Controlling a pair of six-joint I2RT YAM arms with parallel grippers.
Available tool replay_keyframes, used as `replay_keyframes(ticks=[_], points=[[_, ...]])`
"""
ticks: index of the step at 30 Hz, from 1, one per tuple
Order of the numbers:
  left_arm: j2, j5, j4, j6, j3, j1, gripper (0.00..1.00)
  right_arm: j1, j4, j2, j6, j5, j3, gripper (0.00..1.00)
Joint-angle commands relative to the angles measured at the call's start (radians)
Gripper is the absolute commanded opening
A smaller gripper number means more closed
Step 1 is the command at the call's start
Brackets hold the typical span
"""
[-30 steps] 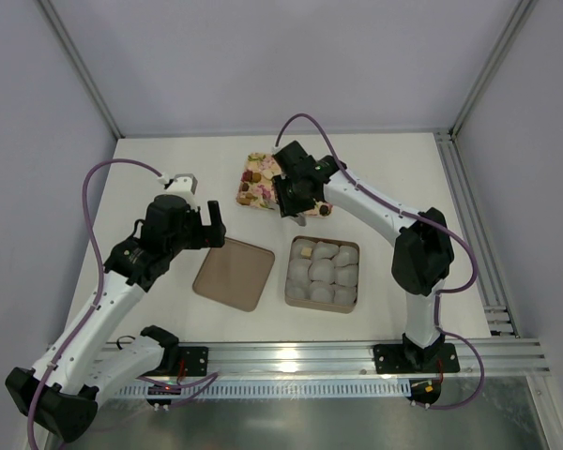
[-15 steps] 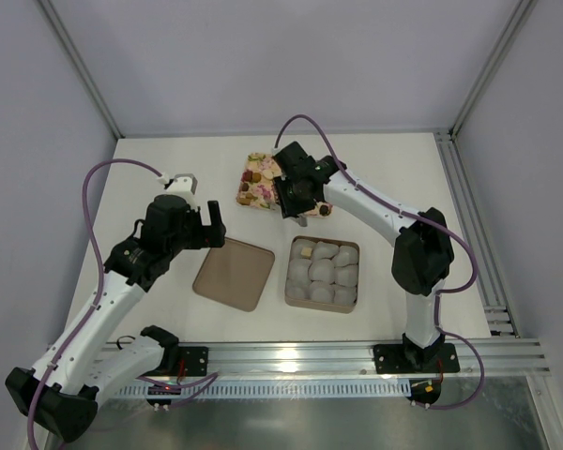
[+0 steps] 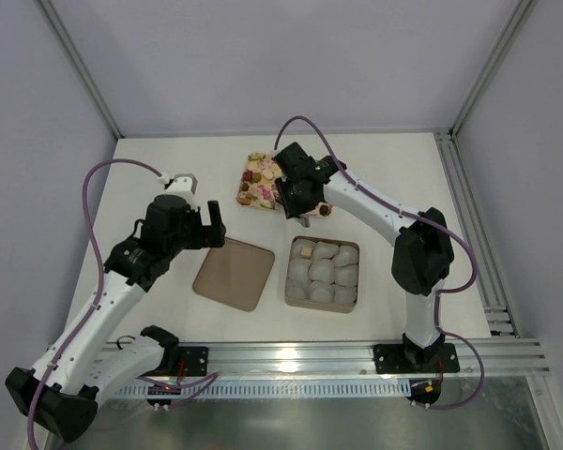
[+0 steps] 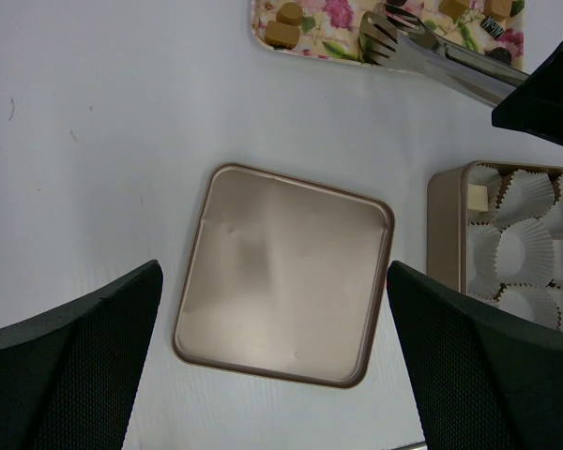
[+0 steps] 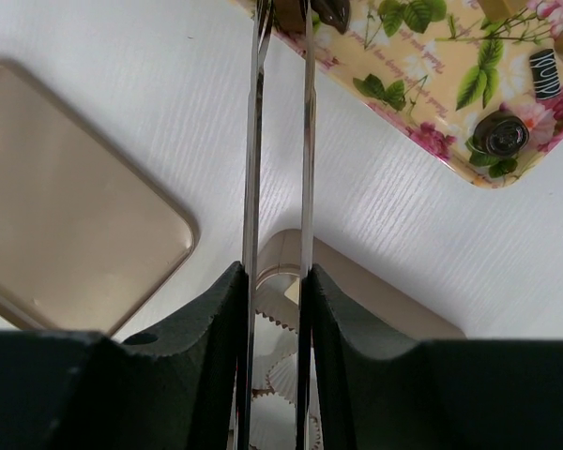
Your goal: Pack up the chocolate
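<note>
Several chocolate pieces, dark and golden [image 4: 283, 33], lie on the floral tray [image 3: 253, 187]. A dark round one [image 5: 500, 133] sits near the tray's corner. One golden piece [image 3: 305, 251] sits in a cup of the tan box [image 3: 323, 298]. My right gripper [image 3: 297, 194] [image 5: 277, 281] is shut on metal tongs [image 5: 307, 141], whose tips [image 4: 380, 33] reach over the tray. A brown piece [image 5: 289, 11] shows between the tong arms at the frame edge; I cannot tell if it is gripped. My left gripper [image 3: 214, 225] [image 4: 272, 272] is open and empty above the box lid [image 4: 283, 275].
The box holds several white crinkled paper cups [image 4: 525, 253]. The tan lid [image 3: 234, 273] lies flat to the left of the box. Metal frame rails [image 3: 469, 234] run along the table's right and near edges.
My right gripper with the tongs has shifted very slightly over the tray. The left arm has not moved.
</note>
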Motion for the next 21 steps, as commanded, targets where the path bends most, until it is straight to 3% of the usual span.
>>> replay_keyframes(ticks=[1,12,21], points=[[0.003,0.006,0.014,-0.003,0.033,0.003,1.00,0.006,-0.012,0.008,-0.025,0.011,0.037,0.34],[0.003,0.002,0.014,-0.003,0.033,0.003,1.00,-0.008,-0.009,-0.021,-0.016,0.011,0.092,0.26],[0.002,0.001,0.014,-0.003,0.034,0.003,1.00,-0.020,0.012,-0.093,-0.004,0.042,0.103,0.25]])
